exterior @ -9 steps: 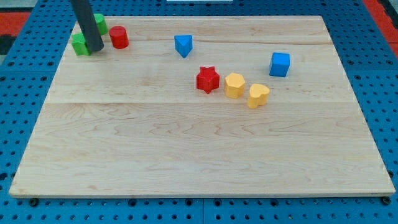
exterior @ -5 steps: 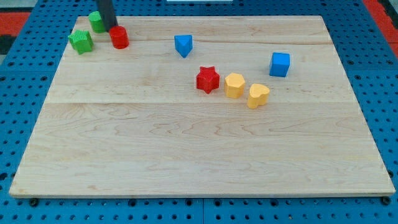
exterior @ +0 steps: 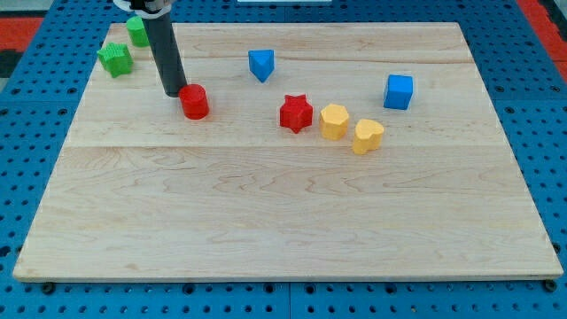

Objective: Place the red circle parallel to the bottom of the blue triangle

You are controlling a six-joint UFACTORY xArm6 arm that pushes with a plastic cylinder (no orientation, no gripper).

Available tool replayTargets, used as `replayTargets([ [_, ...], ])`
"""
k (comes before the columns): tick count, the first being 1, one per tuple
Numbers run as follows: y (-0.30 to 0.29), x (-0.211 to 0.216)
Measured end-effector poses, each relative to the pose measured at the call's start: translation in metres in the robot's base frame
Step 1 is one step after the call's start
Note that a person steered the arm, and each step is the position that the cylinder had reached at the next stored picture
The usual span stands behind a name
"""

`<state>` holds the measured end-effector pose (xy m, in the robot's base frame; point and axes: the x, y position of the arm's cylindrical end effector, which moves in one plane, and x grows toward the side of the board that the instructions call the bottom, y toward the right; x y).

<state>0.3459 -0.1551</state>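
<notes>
The red circle (exterior: 195,102) is a short red cylinder on the wooden board, left of centre. My tip (exterior: 174,92) sits right against its upper-left side. The blue triangle (exterior: 260,64) stands further toward the view's top and right of the red circle, apart from it.
A red star (exterior: 296,113) lies right of the red circle, with two yellow blocks (exterior: 334,121) (exterior: 367,136) beside it. A blue cube (exterior: 399,91) is at the right. Two green blocks (exterior: 115,59) (exterior: 137,31) sit at the board's top-left corner. The board (exterior: 266,213) rests on a blue pegboard.
My tip went around above the red circle and pushed it down and to the right, away from the green blocks. The other blocks have not moved.
</notes>
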Motion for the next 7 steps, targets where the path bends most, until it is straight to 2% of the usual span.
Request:
replayTargets([
  [2, 0.002, 0.022],
  [4, 0.090, 0.029],
  [5, 0.112, 0.029],
  [7, 0.148, -0.019],
])
